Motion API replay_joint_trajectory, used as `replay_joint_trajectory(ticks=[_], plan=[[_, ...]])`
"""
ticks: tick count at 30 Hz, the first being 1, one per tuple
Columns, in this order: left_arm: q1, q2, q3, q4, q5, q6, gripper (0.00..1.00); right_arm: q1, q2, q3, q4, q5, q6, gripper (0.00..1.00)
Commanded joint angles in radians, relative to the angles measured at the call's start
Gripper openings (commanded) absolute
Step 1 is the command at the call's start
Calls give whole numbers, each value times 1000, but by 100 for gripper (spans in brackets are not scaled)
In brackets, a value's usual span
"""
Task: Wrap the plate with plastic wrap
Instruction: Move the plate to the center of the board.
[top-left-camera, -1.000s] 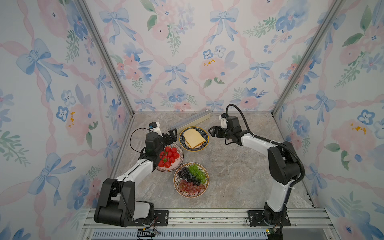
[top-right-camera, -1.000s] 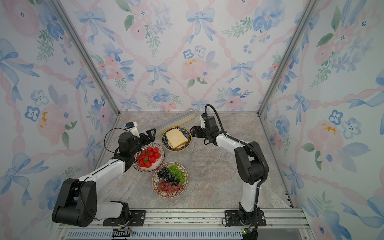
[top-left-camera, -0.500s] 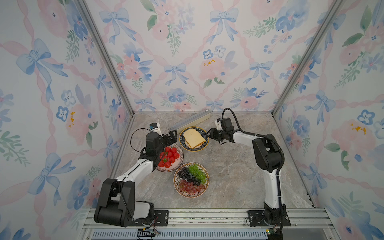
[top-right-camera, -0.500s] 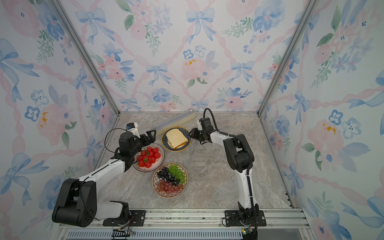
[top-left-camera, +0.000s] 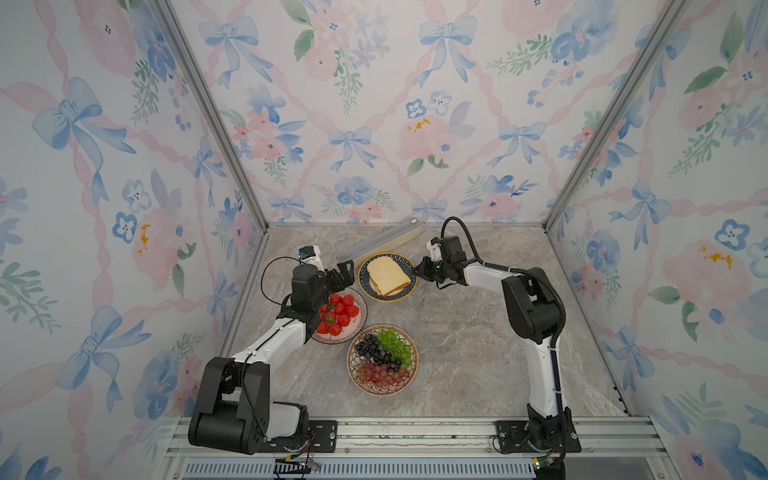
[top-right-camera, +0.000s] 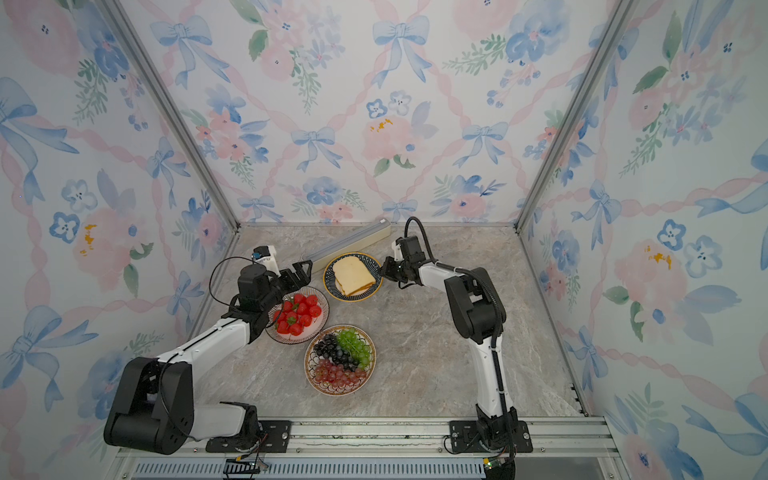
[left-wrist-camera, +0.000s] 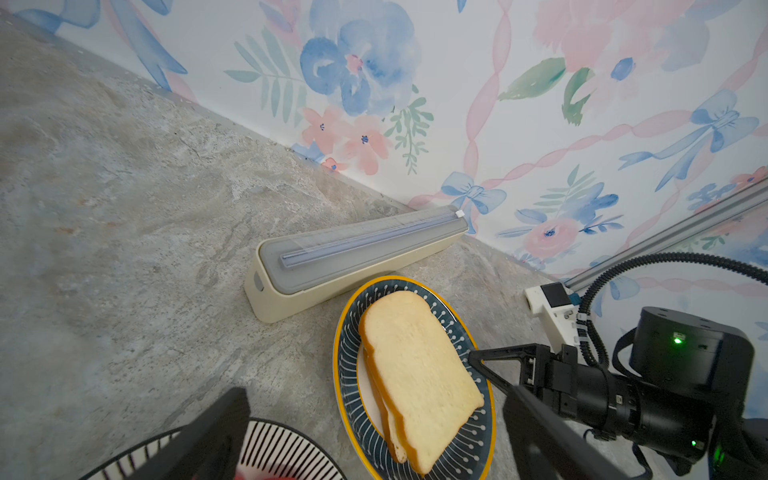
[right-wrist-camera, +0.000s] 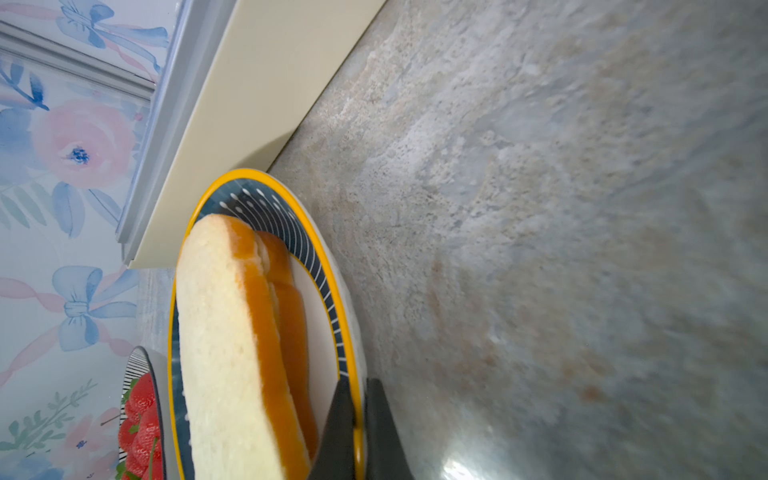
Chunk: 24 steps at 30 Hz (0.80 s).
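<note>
A dark blue plate (top-left-camera: 361, 275) (top-right-camera: 326, 277) with a yellow rim carries sliced bread near the back of the table. My right gripper (top-left-camera: 418, 272) (top-right-camera: 382, 272) is shut on its right rim (right-wrist-camera: 328, 270), one finger inside the rim and one outside (right-wrist-camera: 356, 386). The plastic wrap stays inside its long cream box (top-left-camera: 380, 245) (top-right-camera: 351, 245) (left-wrist-camera: 353, 253), which lies shut just behind the plate; no film shows. My left gripper (top-left-camera: 343, 271) (top-right-camera: 302, 268) hangs open beside the plate's left edge, holding nothing (left-wrist-camera: 376, 392).
A striped plate (top-left-camera: 365, 309) of strawberries sits under my left wrist. In front of it stands a plate (top-left-camera: 415, 361) of green, black and red grapes. Flowered walls close the back and both sides; the box nearly touches the back wall.
My right gripper came in to the plate's right edge and shut on its rim. The left arm has not moved.
</note>
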<state>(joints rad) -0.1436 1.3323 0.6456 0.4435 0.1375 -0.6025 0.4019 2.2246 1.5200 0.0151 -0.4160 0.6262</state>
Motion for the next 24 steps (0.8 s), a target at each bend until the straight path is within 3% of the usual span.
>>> replay_joint_trajectory(ticks=[1,4,16,24], plan=[[-2,-1,27,-23,-13,25,98,-21,-79,-71,-9,45,7,0],[-2,-2,28,-25,-13,26,98,-53,-165,-188,71,64,38,0],[-18,65,97,-29,44,108,97,-163,-454,-546,57,118,-26,0],[-91,206,253,-51,81,337,94,-187,-565,-698,60,142,-20,0]])
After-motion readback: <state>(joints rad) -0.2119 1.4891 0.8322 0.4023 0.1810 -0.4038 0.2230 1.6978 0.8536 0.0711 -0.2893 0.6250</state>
